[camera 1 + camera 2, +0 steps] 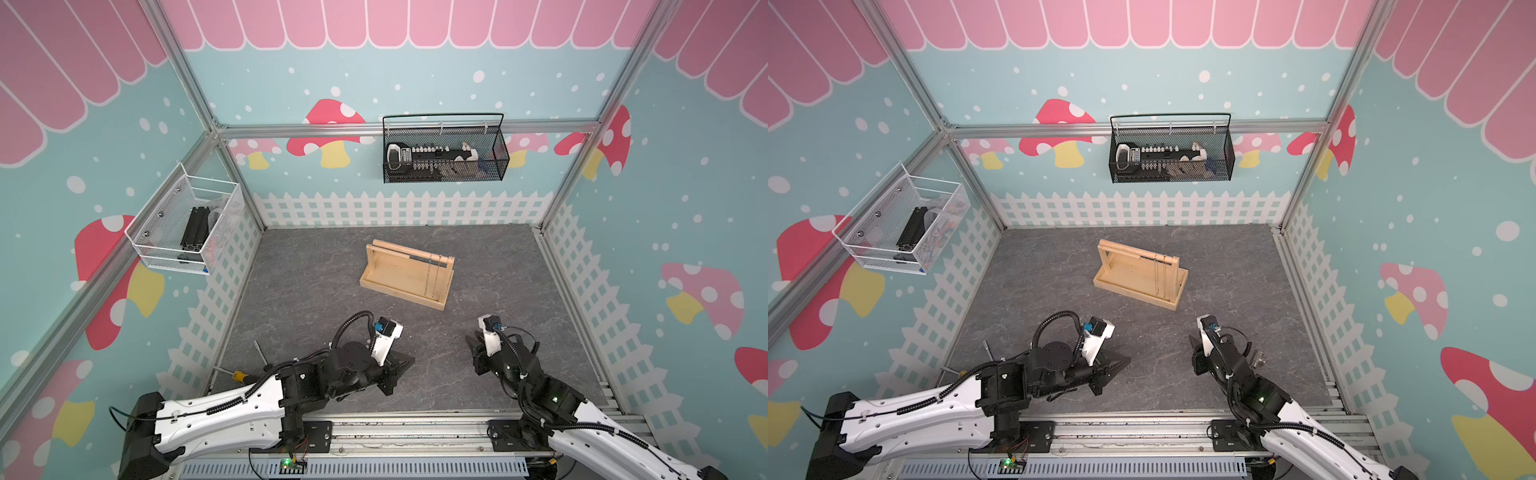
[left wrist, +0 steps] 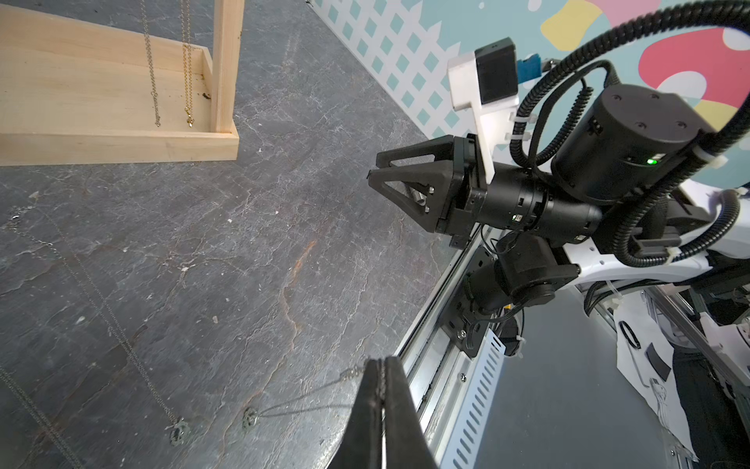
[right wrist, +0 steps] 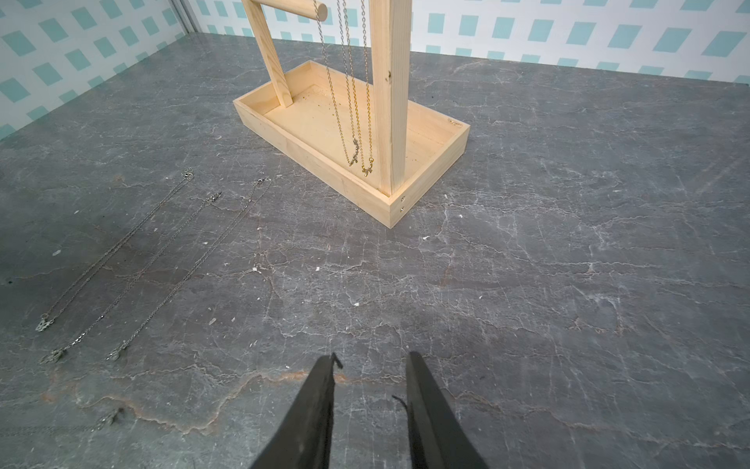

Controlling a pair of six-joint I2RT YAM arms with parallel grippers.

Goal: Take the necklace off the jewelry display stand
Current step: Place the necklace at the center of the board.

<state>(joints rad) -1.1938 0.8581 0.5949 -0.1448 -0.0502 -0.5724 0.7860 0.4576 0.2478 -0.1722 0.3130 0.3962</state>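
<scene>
Pale wooden jewelry display stand (image 1: 405, 274) sits mid-table in both top views. Left wrist view: the left gripper (image 2: 381, 406) is clenched on a thin silver necklace (image 2: 248, 418), pendant down on the grey stone-look mat (image 2: 203, 264), well apart from the stand. Right wrist view: the right gripper (image 3: 371, 365) stands parted, empty; 2 chains (image 3: 354, 154) hang from the stand's bar. Likely step: laying it down; next needs a release.

The jewelry display stand (image 3: 316, 162) is matt wood, the necklace (image 2: 249, 418) metal.
</scene>
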